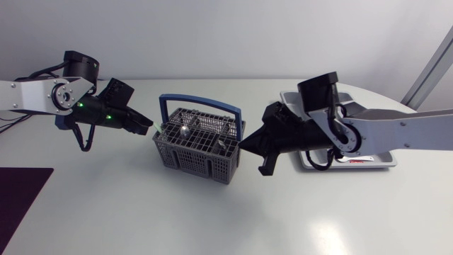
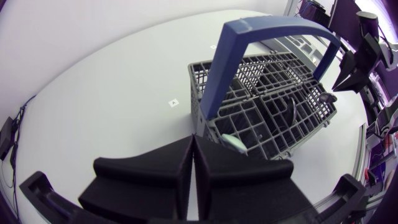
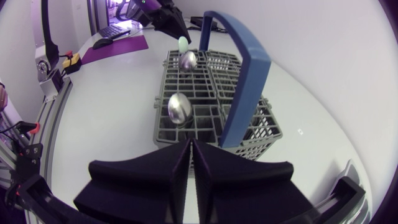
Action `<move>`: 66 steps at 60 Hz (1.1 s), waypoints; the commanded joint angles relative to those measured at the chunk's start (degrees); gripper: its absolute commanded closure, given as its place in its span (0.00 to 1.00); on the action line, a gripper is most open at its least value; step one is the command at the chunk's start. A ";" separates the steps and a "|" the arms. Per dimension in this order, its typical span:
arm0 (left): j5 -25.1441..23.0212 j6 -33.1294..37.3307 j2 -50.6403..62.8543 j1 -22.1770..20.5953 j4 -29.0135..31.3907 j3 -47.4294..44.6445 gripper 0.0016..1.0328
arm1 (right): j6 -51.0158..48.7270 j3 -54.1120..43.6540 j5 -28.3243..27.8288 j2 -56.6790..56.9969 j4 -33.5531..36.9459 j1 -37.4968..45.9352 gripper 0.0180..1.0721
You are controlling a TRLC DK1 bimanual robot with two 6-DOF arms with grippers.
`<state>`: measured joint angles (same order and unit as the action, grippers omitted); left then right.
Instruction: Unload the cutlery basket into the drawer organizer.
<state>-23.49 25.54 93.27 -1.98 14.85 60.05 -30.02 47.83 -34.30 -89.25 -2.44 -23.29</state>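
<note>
Left end effector (image 2: 193, 140), right end effector (image 3: 189, 144) closed, flanking cutlery basket (image 1: 192, 157).

black end effectors (image 1: 150, 129), seemingly silver-grey links (image 1: 396, 131)

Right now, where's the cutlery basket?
Head view: the cutlery basket stands mid-table, between the left claw and the right claw, whose tips point at its two ends.

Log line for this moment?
grey cutlery basket with blue handle: two metal spoons inside | left gripper: shut, empty, at one end | right gripper: shut, empty, opposite end
</note>
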 commanded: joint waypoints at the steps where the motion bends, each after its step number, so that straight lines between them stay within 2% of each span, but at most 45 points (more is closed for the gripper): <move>1: 0.02 0.56 -0.73 0.04 -0.17 0.59 0.97 | -0.30 1.56 0.20 -3.03 -1.34 -0.35 0.89; 29: 0.11 0.39 -2.13 -4.70 0.79 -2.75 0.97 | -0.39 8.50 -0.85 -9.18 -2.22 4.74 0.89; 38: 0.19 0.39 -4.07 -5.32 1.94 -3.36 0.97 | -0.30 6.48 -1.47 -5.93 -2.22 4.83 0.89; 54: 0.19 0.12 -6.26 -6.28 2.81 -4.24 0.97 | -0.65 11.93 -0.41 -12.96 -3.54 5.45 0.89; 66: 0.19 0.12 -9.08 -7.07 4.04 -5.30 0.97 | -0.83 11.23 -0.50 -11.21 -3.01 5.71 0.89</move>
<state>-23.27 25.52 86.06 -8.73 18.20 56.34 -30.24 58.78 -35.14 -101.16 -4.97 -18.06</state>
